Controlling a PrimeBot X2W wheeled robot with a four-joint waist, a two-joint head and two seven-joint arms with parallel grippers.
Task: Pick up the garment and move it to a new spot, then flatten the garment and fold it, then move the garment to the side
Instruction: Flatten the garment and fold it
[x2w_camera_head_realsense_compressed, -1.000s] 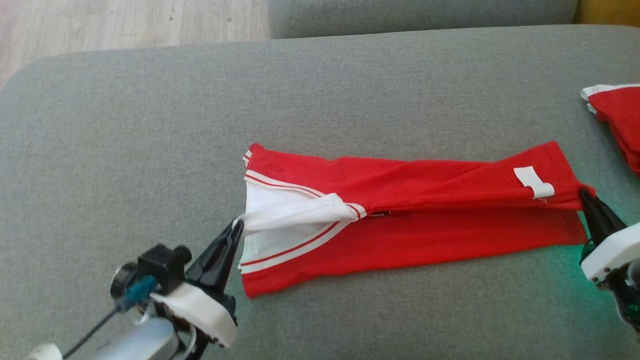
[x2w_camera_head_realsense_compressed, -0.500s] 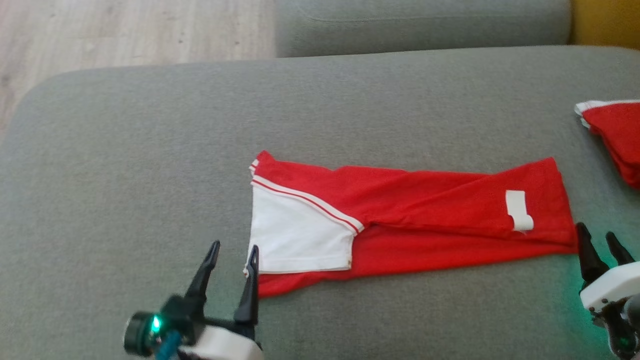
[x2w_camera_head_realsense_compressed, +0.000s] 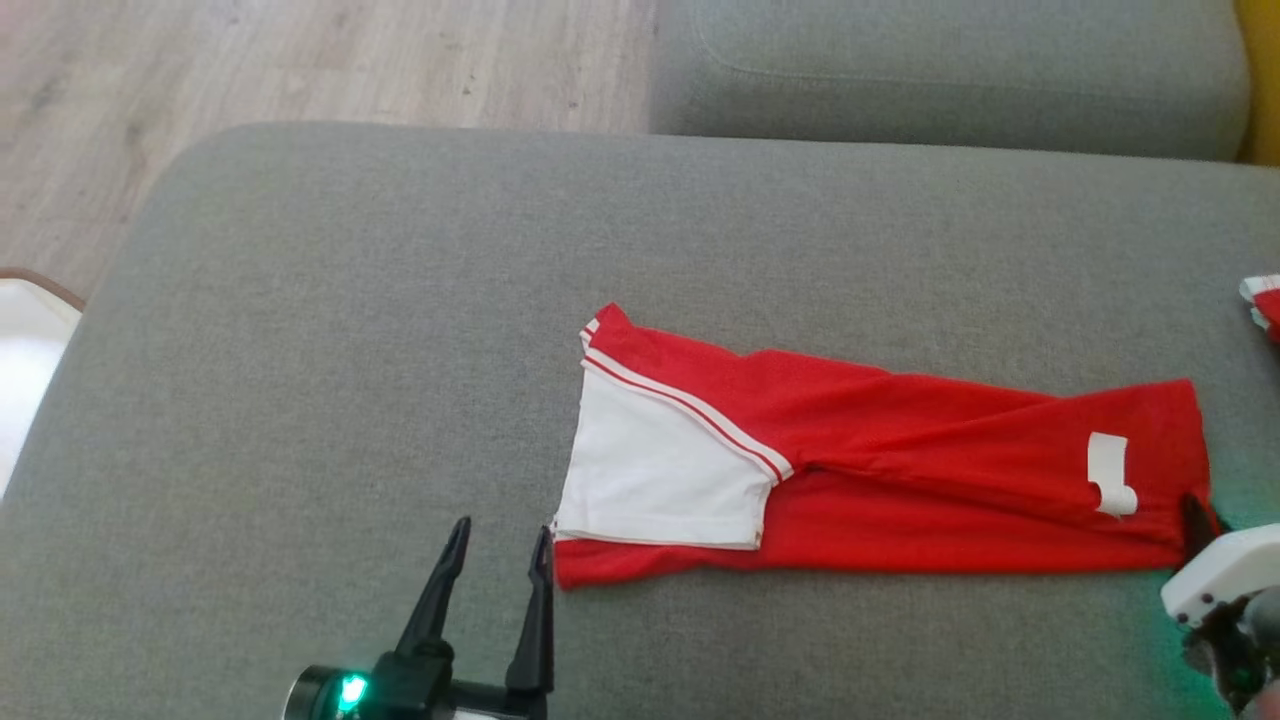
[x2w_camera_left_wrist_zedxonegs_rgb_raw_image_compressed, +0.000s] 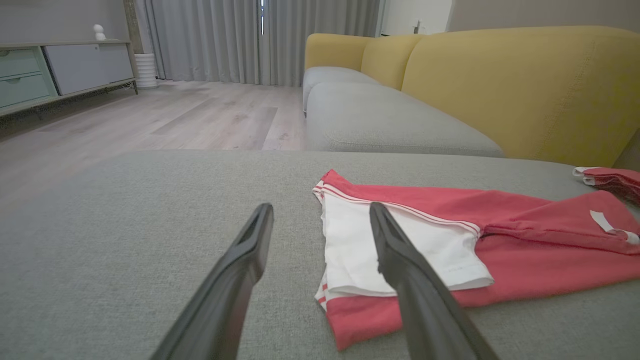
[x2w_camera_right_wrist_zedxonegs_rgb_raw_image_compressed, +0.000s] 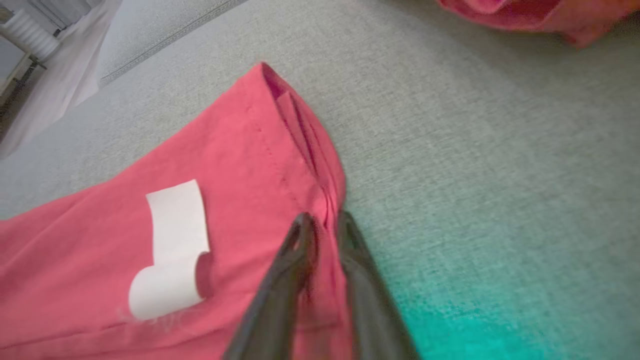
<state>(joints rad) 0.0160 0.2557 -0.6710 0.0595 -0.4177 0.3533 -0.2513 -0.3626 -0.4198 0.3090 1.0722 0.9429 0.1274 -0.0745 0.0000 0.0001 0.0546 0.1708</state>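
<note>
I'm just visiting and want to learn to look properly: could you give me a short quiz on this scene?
1. True or false: the left jaws stand open, holding nothing.
2. The folded red-and-white fabric garment lies on: A) a wooden table, B) a grey fabric sofa cushion, C) a metal tray.
3. Fill in: the small white curled label sits at the garment's end nearest the ____ jaws.
Key: 1 true; 2 B; 3 right.

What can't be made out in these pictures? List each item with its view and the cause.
- Right wrist view: blur hides whether the right gripper pinches the hem of the garment.
- Head view: the right edge cuts off the second garment.
- Right wrist view: the label curls over itself, and any print on it is unreadable.
</note>
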